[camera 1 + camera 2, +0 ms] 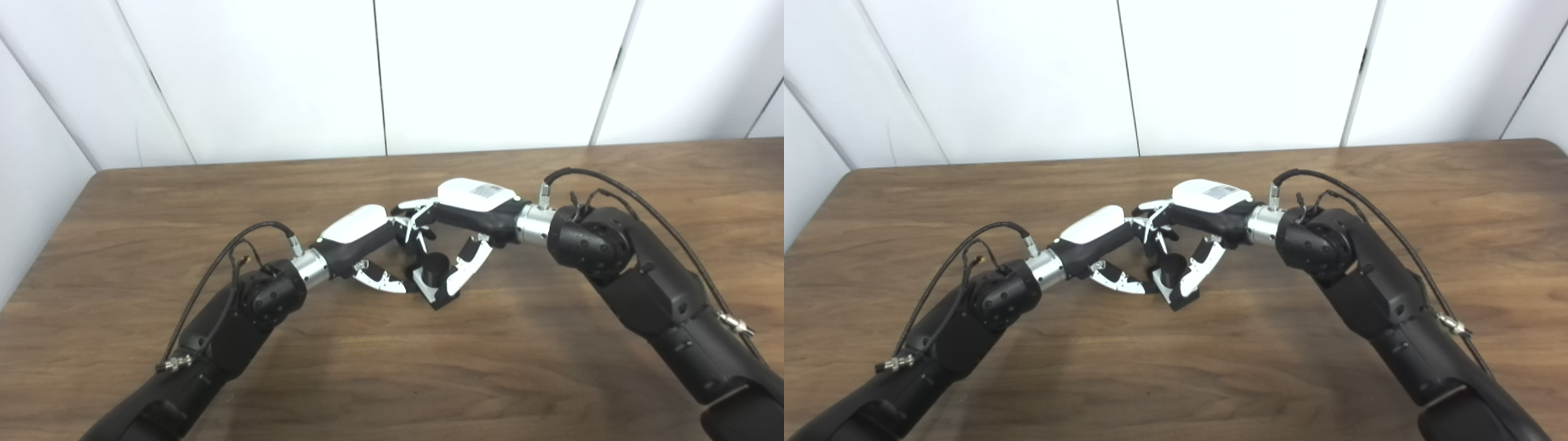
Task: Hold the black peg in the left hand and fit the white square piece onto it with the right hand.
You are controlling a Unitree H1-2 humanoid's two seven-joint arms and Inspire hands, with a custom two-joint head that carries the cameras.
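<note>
The black peg (pixel 436 264) stands upright at the middle of the table between my two hands, on a black base (pixel 445 299). The white square piece (pixel 424 283) shows as a white edge low around the peg, just above the base. My left hand (pixel 366 237) reaches in from the left; its thumb touches the assembly's left side and its fingers curl over behind it. My right hand (pixel 468 208) reaches in from the right; its thumb lies against the right side and its fingers arch over the top. The fingers of both hands overlap above the peg and hide its far side.
The brown wooden table (pixel 392 373) runs to a white panelled wall at the back. Its left edge (pixel 43 251) lies well away from my left arm. Cables loop off both wrists (pixel 618 196).
</note>
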